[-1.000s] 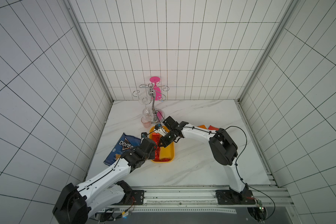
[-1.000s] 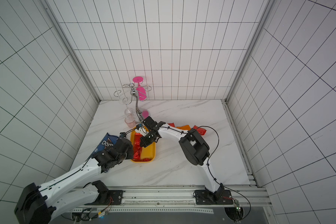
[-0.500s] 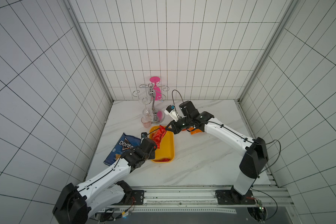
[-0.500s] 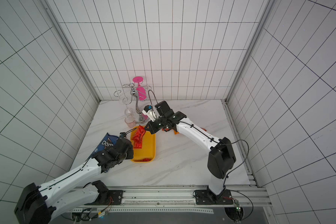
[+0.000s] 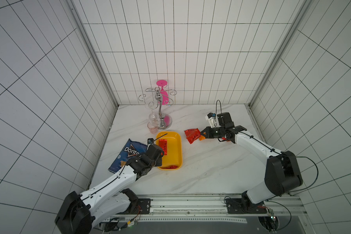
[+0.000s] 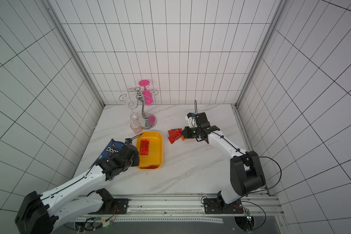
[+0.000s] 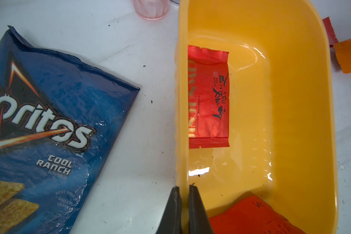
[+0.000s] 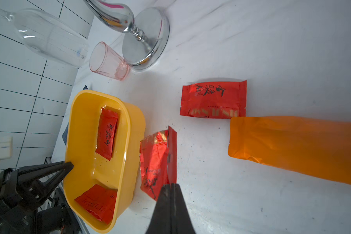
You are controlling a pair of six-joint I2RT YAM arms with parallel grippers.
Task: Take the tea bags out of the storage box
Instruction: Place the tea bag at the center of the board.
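The yellow storage box (image 5: 175, 150) (image 6: 157, 150) lies mid-table. Two red tea bags are in it, one flat along its left wall (image 7: 208, 97) (image 5: 163, 146) and one at its near end (image 5: 170, 167) (image 7: 251, 214). My left gripper (image 7: 183, 188) (image 5: 159, 160) is shut on the box's left wall. To the right of the box, my right gripper (image 8: 171, 186) (image 5: 201, 134) is shut on the sealed edge of another red tea bag (image 8: 154, 162). Beside that, a red tea bag (image 8: 213, 100) and an orange one (image 8: 292, 147) lie on the table.
A blue Doritos bag (image 5: 128, 154) (image 7: 39, 121) lies left of the box. Behind the box stand a chrome glass rack (image 5: 160, 113) with hanging glasses and a small pink cup (image 5: 152, 128) (image 8: 107, 60). Tiled walls close in the left, back and right sides.
My right gripper lifted a red tea bag out of the box and carried it right, over the table by the other sachets. The left gripper kept hold of the box wall.
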